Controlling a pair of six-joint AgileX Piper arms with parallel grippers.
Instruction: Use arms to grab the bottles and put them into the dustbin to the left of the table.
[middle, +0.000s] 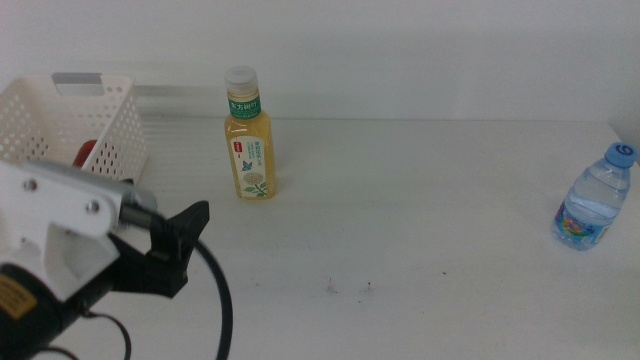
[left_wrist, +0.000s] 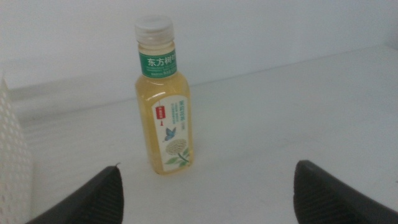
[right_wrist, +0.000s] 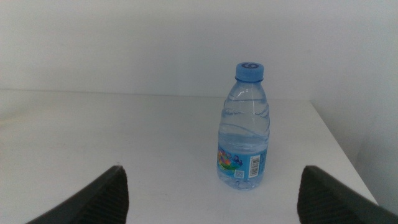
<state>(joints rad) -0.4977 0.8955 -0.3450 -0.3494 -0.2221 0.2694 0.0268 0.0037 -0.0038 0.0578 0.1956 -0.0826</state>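
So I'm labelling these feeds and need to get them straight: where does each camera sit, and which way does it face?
Middle view: above the table, looking forward and down; left end effector shows, open, beside the dustbin.
Left wrist view: on the left arm, facing the tea bottle; jaw tips show.
Right wrist view: on the right arm, facing the water bottle; jaw tips show, wide apart.
Shared: middle view shows both bottles.

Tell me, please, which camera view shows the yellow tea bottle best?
The left wrist view shows the yellow tea bottle best: it stands upright and large, from white cap to base, label readable, beyond the open left gripper. The middle view shows it whole but smaller, beside the dustbin. The right wrist view does not show it.
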